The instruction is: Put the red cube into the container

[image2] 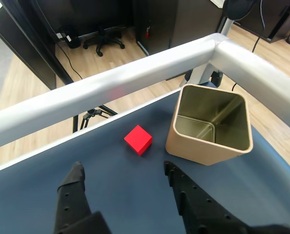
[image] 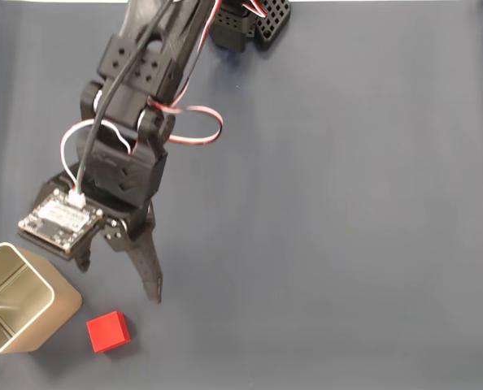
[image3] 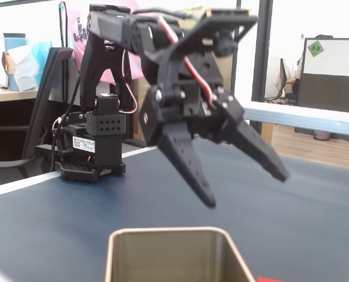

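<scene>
Approach step. Claw point(image2: 123, 178) spread wide, empty, hovering short of red cube point(image2: 138, 140). Cube on blue desk point(image: 347, 244), just beside container point(image2: 211, 126), not touching, not yet inside. Next, by judgement: lower and advance to straddle cube, close, lift, carry over container's open top.

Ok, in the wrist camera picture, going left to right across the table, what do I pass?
Left end effector finger → red cube → right end effector finger → container.
</scene>
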Robot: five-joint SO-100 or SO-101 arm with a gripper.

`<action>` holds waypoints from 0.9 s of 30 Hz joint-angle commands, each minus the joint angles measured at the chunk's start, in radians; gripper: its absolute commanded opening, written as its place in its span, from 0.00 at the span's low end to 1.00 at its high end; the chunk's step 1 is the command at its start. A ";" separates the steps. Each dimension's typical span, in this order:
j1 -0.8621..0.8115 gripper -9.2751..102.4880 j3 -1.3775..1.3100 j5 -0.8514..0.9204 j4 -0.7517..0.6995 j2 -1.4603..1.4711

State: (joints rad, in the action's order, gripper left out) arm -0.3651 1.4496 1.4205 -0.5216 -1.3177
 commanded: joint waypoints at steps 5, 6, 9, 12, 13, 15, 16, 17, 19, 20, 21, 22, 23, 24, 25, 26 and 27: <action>-0.015 0.42 -0.046 -0.008 0.127 0.084; -0.018 0.42 -0.046 -0.008 0.150 0.103; -0.020 0.42 -0.054 -0.015 0.198 0.153; -0.021 0.43 -0.058 -0.021 0.250 0.198; -0.023 0.43 -0.063 -0.023 0.259 0.212; -0.026 0.43 -0.072 -0.026 0.287 0.239; -0.029 0.43 -0.075 -0.025 0.308 0.253; -0.032 0.43 -0.075 -0.020 0.336 0.267; -0.040 0.43 -0.083 -0.012 0.376 0.293; -0.043 0.43 -0.091 -0.011 0.390 0.305; -0.046 0.43 -0.098 -0.008 0.399 0.316; -0.048 0.43 -0.109 -0.008 0.400 0.325; -0.049 0.43 -0.117 -0.008 0.400 0.331; -0.051 0.43 -0.123 -0.003 0.400 0.337; -0.052 0.43 -0.129 -0.002 0.403 0.344; -0.054 0.43 -0.133 0.000 0.407 0.350; -0.054 0.43 -0.140 0.002 0.413 0.354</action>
State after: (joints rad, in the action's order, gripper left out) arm -0.4142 1.3683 1.4082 -0.1381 -0.9526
